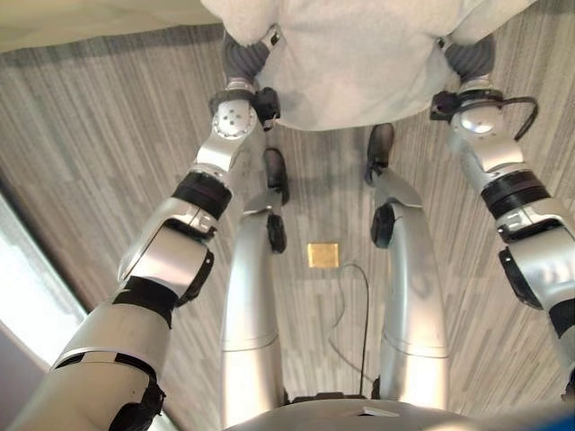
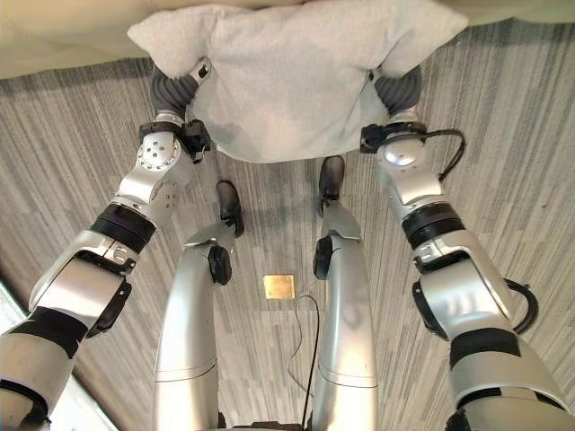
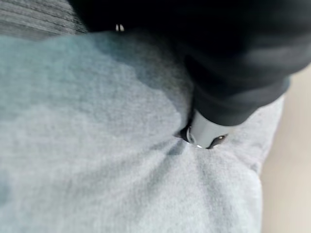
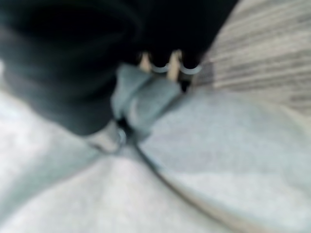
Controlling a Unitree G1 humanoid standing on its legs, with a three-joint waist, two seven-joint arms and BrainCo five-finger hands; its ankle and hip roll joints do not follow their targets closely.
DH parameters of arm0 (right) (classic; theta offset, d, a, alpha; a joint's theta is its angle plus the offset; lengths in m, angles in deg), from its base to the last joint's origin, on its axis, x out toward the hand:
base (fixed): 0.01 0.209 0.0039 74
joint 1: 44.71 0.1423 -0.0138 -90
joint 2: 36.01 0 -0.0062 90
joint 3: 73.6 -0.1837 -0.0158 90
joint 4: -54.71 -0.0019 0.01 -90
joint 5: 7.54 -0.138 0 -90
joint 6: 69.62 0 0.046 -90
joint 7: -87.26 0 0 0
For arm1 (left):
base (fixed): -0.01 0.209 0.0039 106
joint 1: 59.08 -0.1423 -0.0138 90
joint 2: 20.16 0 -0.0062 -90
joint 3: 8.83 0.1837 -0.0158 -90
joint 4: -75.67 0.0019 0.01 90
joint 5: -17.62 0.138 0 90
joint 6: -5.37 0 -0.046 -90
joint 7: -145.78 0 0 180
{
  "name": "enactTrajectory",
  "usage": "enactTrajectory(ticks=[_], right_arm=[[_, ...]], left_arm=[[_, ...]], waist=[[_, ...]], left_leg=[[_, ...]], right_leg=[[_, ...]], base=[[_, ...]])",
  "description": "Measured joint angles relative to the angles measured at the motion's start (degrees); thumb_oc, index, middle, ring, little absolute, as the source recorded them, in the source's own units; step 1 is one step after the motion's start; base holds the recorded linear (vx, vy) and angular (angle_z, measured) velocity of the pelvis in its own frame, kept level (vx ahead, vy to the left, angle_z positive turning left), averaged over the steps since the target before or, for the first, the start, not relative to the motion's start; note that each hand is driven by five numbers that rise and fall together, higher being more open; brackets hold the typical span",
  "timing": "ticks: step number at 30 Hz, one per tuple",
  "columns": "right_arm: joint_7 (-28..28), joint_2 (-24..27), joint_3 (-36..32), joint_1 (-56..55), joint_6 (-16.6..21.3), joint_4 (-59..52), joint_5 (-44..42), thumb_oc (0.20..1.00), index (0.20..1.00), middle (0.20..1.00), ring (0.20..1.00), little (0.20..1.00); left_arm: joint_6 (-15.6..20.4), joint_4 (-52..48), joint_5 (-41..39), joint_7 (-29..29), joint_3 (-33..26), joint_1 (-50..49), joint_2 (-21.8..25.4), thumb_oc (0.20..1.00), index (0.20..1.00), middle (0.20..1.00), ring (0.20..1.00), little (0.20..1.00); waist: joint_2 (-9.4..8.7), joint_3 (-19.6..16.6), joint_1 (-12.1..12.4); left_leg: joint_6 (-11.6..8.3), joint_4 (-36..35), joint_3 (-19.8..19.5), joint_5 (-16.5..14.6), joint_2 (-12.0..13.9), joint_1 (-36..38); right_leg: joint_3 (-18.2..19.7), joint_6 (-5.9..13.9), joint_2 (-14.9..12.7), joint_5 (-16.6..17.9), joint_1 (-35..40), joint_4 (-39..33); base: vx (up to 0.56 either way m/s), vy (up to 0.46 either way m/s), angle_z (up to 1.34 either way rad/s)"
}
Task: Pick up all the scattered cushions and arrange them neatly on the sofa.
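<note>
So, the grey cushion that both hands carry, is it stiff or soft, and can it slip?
The cushion is probably soft: its cloth dents and puckers where the left hand presses in. It seems light, since it hangs between the left and the right hand without sagging much. The fuzzy cloth looks unlikely to slip.

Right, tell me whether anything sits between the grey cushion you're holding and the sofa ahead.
Nothing visible does. The grey cushion is held up between the left hand and the right hand, one pressed into each side. Its far edge already overlaps the pale sofa, with just striped floor below.
</note>
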Motion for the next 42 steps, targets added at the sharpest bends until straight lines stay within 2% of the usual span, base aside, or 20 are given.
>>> enactTrajectory(ticks=[2,3,4,5,8,12,15,17,18,19,21,27,29,34,35,37,39,40,42], right_arm=[[0.59,-0.90,-0.67,-6.12,-0.22,-3.78,1.51,0.200,0.200,0.200,0.200,0.200],[0.85,-1.52,-1.48,-11.18,-0.12,-6.24,2.31,0.200,0.200,0.200,0.200,0.200],[0.95,-2.71,-2.51,-16.63,0.61,-7.91,3.35,0.200,0.200,0.200,0.200,0.200],[1.02,-3.35,-4.43,-19.77,1.23,-9.24,4.25,0.200,0.200,0.200,0.200,0.200],[0.90,-5.02,-9.73,-23.07,1.62,-12.10,6.43,0.200,0.200,0.200,0.200,0.200],[1.06,-5.29,-10.45,-27.72,1.73,-16.22,11.10,0.200,0.200,0.200,0.200,0.200],[1.60,-7.37,-10.72,-31.59,1.71,-17.32,12.48,0.200,0.200,0.200,0.200,0.200],[2.56,-8.48,-10.96,-35.19,1.60,-19.14,12.71,0.200,0.200,0.200,0.200,0.200],[3.78,-10.21,-10.70,-40.62,1.53,-20.77,13.21,0.200,0.200,0.200,0.200,0.200],[3.98,-11.24,-10.93,-43.16,1.57,-21.57,13.21,0.200,0.200,0.200,0.200,0.200],[4.50,-12.67,-11.43,-45.62,1.75,-21.97,13.32,0.200,0.200,0.200,0.200,0.200],[8.75,-13.08,-13.66,-52.61,1.41,-23.14,15.20,0.200,0.200,0.200,0.200,0.200],[9.72,-13.14,-14.01,-55.68,1.15,-23.98,15.42,0.200,0.200,0.200,0.200,0.200],[11.46,-13.34,-14.26,-58.87,0.54,-24.73,15.51,0.200,0.200,0.200,0.200,0.200],[12.32,-14.13,-14.53,-59.36,-0.15,-24.81,16.18,0.200,0.200,0.200,0.200,0.200],[12.51,-14.16,-14.63,-60.38,-0.37,-24.83,16.44,0.200,0.200,0.200,0.200,0.200],[13.26,-14.44,-14.50,-61.07,-0.82,-24.80,16.47,0.200,0.200,0.200,0.200,0.200],[13.41,-14.82,-14.23,-61.18,-1.10,-24.59,16.50,0.200,0.200,0.200,0.200,0.200],[13.42,-15.49,-14.22,-61.77,-1.16,-24.47,17.32,0.200,0.200,0.200,0.200,0.200]], left_arm=[[-0.32,-3.03,2.34,0.11,-1.62,-5.65,-0.02,0.200,0.200,0.200,0.200,0.200],[-0.26,-5.05,2.66,0.31,-2.12,-10.05,-0.69,0.200,0.200,0.200,0.200,0.200],[0.18,-7.53,4.24,0.73,-2.48,-15.30,-1.90,0.200,0.200,0.200,0.200,0.200],[0.88,-9.28,5.02,0.91,-2.60,-17.69,-2.32,0.200,0.200,0.200,0.200,0.200],[0.99,-13.40,6.96,1.18,-3.81,-19.87,-4.16,0.200,0.200,0.200,0.200,0.200],[1.45,-15.49,8.89,3.20,-5.97,-25.68,-4.51,0.200,0.200,0.200,0.200,0.200],[1.46,-17.26,9.13,3.67,-6.67,-30.77,-5.12,0.200,0.200,0.200,0.200,0.200],[1.46,-19.35,9.18,4.53,-7.52,-35.15,-5.04,0.200,0.200,0.200,0.200,0.200],[1.52,-19.93,9.22,5.44,-8.06,-40.68,-6.20,0.200,0.200,0.200,0.200,0.200],[1.56,-19.93,9.22,5.75,-8.12,-42.79,-7.16,0.200,0.200,0.200,0.200,0.200],[2.20,-20.20,9.41,6.42,-8.16,-45.63,-7.42,0.200,0.200,0.200,0.200,0.200],[1.93,-20.23,11.37,10.22,-7.50,-51.51,-6.97,0.200,0.200,0.200,0.200,0.200],[1.10,-20.29,12.56,11.80,-7.46,-53.45,-6.94,0.200,0.200,0.200,0.200,0.200],[0.19,-21.42,13.28,13.19,-7.69,-57.01,-7.00,0.200,0.200,0.200,0.200,0.200],[-0.16,-22.17,13.41,13.65,-8.14,-59.11,-6.98,0.200,0.200,0.200,0.200,0.200],[-0.45,-22.18,13.45,13.87,-7.89,-59.86,-7.23,0.200,0.200,0.200,0.200,0.200],[-0.53,-22.37,13.43,14.39,-8.26,-61.06,-7.39,0.200,0.200,0.200,0.200,0.200],[-0.62,-22.37,13.44,14.38,-8.47,-61.85,-7.36,0.200,0.200,0.200,0.200,0.200],[-0.94,-22.37,13.43,14.40,-8.51,-62.53,-7.86,0.200,0.200,0.200,0.200,0.200]], waist=[[0.14,0.58,-0.38],[0.64,-2.94,-0.66],[0.83,-10.24,-0.86],[0.63,-13.14,-0.84],[0.62,-13.13,-1.16],[0.37,-12.99,-2.25],[-0.40,-13.05,-2.49],[-1.62,-12.27,-2.56],[-2.05,-12.19,-2.74],[-2.46,-12.37,-2.79],[-2.99,-13.93,-3.10],[-3.13,-15.17,-3.21],[-2.87,-17.38,-3.79],[-2.92,-21.24,-3.66],[-2.92,-21.46,-3.03],[-2.80,-22.58,-3.47],[-2.96,-23.18,-2.89],[-3.06,-23.50,-2.48],[-2.93,-23.93,-1.08]], left_leg=[[-0.41,-6.09,-0.29,1.28,0.00,8.77],[-0.48,-7.83,-0.93,1.47,-0.06,9.85],[-0.78,-8.44,-1.52,1.24,-0.28,7.68],[-0.87,-8.85,-1.92,1.30,-0.37,8.04],[-0.98,-10.71,-2.58,1.53,-0.87,12.93],[-0.62,-14.10,-2.33,1.81,-1.48,21.42],[-0.49,-17.02,-2.14,1.86,-1.49,28.09],[-0.38,-20.05,-1.67,2.38,-1.75,33.97],[-0.52,-23.76,-2.23,2.74,-1.48,41.74],[-0.44,-26.42,-2.38,3.24,-1.42,46.21],[-0.36,-29.79,-2.31,3.73,-1.36,50.68],[0.72,-40.71,-0.49,5.71,-0.95,68.07],[0.93,-43.54,0.36,5.83,-1.01,72.65],[1.09,-47.08,3.27,5.89,-1.16,78.45],[1.09,-48.71,5.99,5.90,-1.03,81.70],[1.09,-48.84,6.37,5.89,-1.10,82.72],[1.03,-50.02,9.69,5.85,-0.26,84.70],[1.03,-50.03,11.36,5.84,0.22,85.23],[0.97,-49.96,13.59,5.62,1.40,85.79]], right_leg=[[-1.00,-0.01,0.08,0.39,8.59,-4.99],[-1.68,0.66,0.08,-0.23,10.06,-6.10],[-1.81,1.16,0.12,-1.02,7.85,-6.13],[-2.30,1.13,0.17,-1.07,8.33,-6.39],[-3.08,1.21,-0.19,-0.87,13.42,-7.73],[-3.26,1.50,-0.87,-0.87,21.72,-10.49],[-3.39,2.56,-0.94,-1.70,28.13,-12.65],[-3.77,2.61,-0.82,-1.75,33.29,-14.57],[-4.81,2.37,-0.86,-1.81,41.11,-17.42],[-5.38,2.49,-0.77,-1.90,45.21,-19.33],[-5.75,3.00,-0.64,-2.28,49.32,-21.77],[-6.22,3.78,0.68,0.94,66.33,-32.83],[-5.95,4.47,0.83,2.03,71.10,-36.99],[-3.86,5.35,1.28,3.84,75.39,-41.57],[-2.85,5.22,1.79,4.17,76.73,-41.80],[-2.71,5.29,1.85,4.92,77.78,-43.25],[-3.00,5.80,2.59,4.72,77.80,-43.75],[-4.89,5.08,2.08,4.08,77.83,-43.73],[-12.06,6.79,0.63,4.43,77.07,-41.87]], base=[[-0.02,0.001,-0.01],[-0.04,-0.023,0.10],[-0.04,-0.018,0.11],[-0.04,-0.018,0.09],[-0.07,-0.003,0.07],[-0.05,0.015,0.02],[0.01,0.003,0.00],[0.09,0.015,-0.01],[0.14,0.025,0.03],[0.13,0.028,0.08],[0.12,0.028,-0.01],[0.15,0.063,-0.13],[0.15,0.083,-0.23],[0.08,0.041,-0.38],[0.06,-0.016,-0.65],[0.05,-0.043,-0.44],[0.02,-0.097,-0.56],[0.02,-0.130,-0.83],[0.00,-0.141,-0.60]])
